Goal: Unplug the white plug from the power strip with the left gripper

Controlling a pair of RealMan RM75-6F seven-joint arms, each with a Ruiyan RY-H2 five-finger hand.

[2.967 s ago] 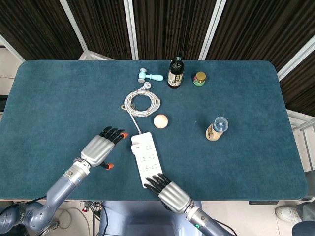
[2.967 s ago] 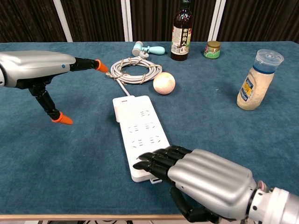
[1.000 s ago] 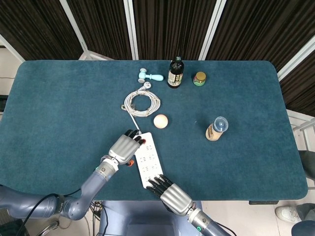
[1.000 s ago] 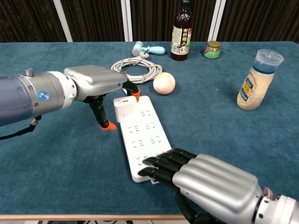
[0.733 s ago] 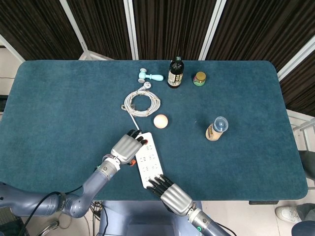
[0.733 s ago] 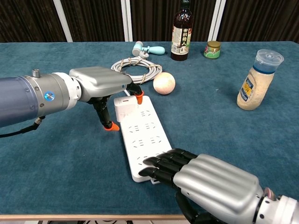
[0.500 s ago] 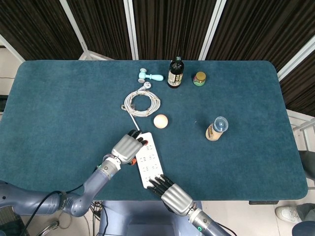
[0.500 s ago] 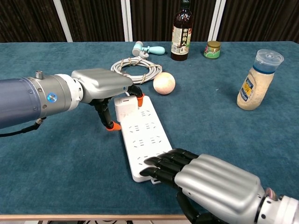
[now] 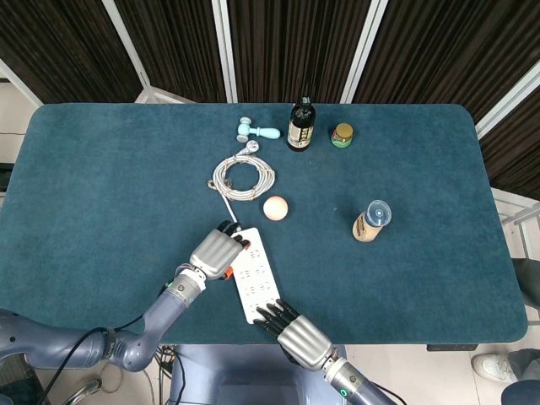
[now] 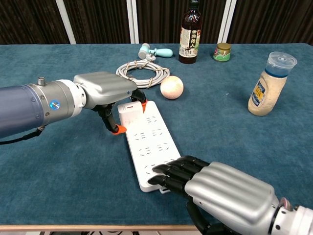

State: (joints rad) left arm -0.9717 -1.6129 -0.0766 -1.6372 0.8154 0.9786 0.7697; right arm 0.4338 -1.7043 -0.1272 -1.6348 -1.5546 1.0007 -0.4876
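Left hand point(image 10: 105, 90) pinched the one white plug point(image 10: 129, 112) at the power strip's point(image 10: 149, 142) 12 o'clock end; my right hand point(image 10: 220, 193) pressed flat, holding nothing, on its 6 o'clock end. One coiled cable point(image 10: 143, 73) lay beyond.

A matt, napped teal cloth covers the table point(image 10: 58, 186). The power strip point(image 10: 149, 142) and white plug point(image 10: 130, 113) look like smooth white plastic with a faint sheen. Both hands, left hand point(image 10: 105, 89) and right hand point(image 10: 227, 195), have brushed silvery metal-looking shells and black fingers; the left's tips are glossy orange. At the upper middle, the bottle point(image 10: 189, 34) is dark glossy glass.
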